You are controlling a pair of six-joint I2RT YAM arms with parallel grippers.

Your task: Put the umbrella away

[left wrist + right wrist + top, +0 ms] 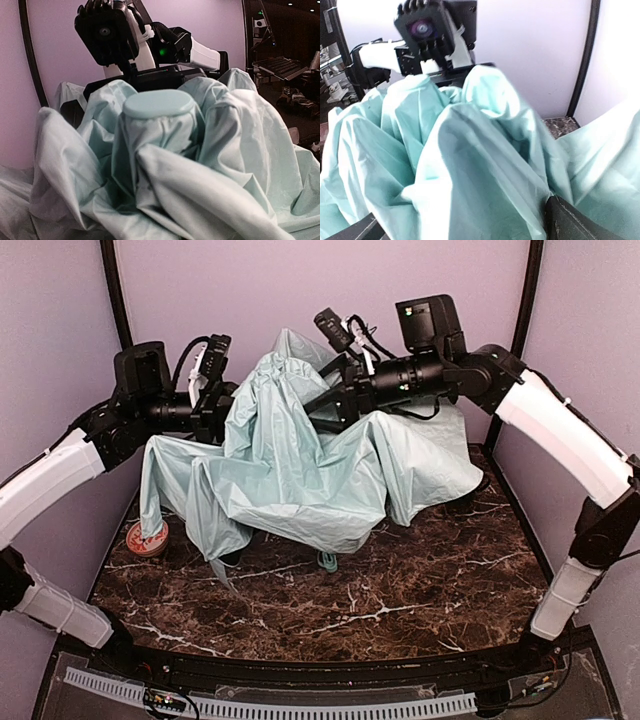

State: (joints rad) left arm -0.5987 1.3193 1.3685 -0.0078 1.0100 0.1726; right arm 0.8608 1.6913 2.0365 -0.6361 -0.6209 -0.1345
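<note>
Top external view: my left jaws are buried in the umbrella (300, 460), so I cannot tell their gap. It lies heaped across the far half of the surface (400, 580). My right jaws stand wide, its fabric bunched between them.

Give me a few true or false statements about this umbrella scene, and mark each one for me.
1. The umbrella lies as loose, rumpled fabric on the table. True.
2. The table is plain white. False: it is dark brown marble with pale veins.
3. The left gripper and the right gripper enter the fabric from opposite sides. True.
4. The right gripper's fingers are pinched together. False: they stand wide apart, with fabric between them.
5. A red round object sits on the right arm's side. False: it sits by the fabric's edge on the left arm's side.
</note>
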